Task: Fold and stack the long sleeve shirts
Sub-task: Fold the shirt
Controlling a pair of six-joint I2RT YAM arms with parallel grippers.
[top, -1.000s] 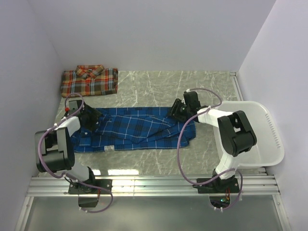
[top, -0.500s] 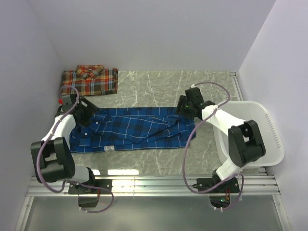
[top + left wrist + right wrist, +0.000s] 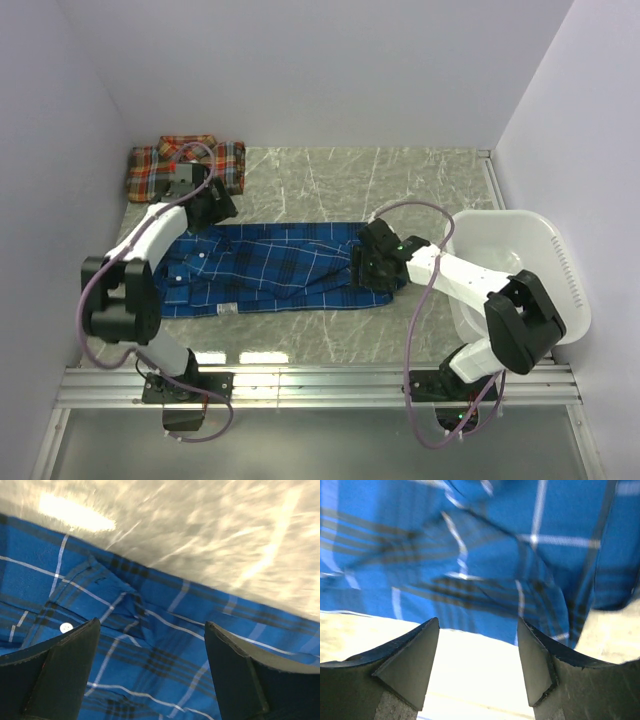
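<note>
While both arms reach forward over the bench, the blue plaid shirt lies spread across the middle of it, long axis left to right. It's rumpled, with cloth doubled over along the body. The left end effector is at the shirt's far-left corner. The wrist view shows its fingers apart, with blue cloth and one white button below them. Bare marbled bench shows past the shirt's edge.

The right end effector is low at the shirt's right end. Its fingers are apart too, straddling the line where blue plaid meets bench. Can't tell from either wrist view whether the fingertips touch the fabric.

The red-orange plaid shirt sits folded, collar up, in the far-left corner of the bench by the walls, apart from the blue one. In the top view the left arm's wrist covers part of its near-right corner. A white plastic basket stands at the right edge of the bench, just beside the right arm's elbow link.
</note>
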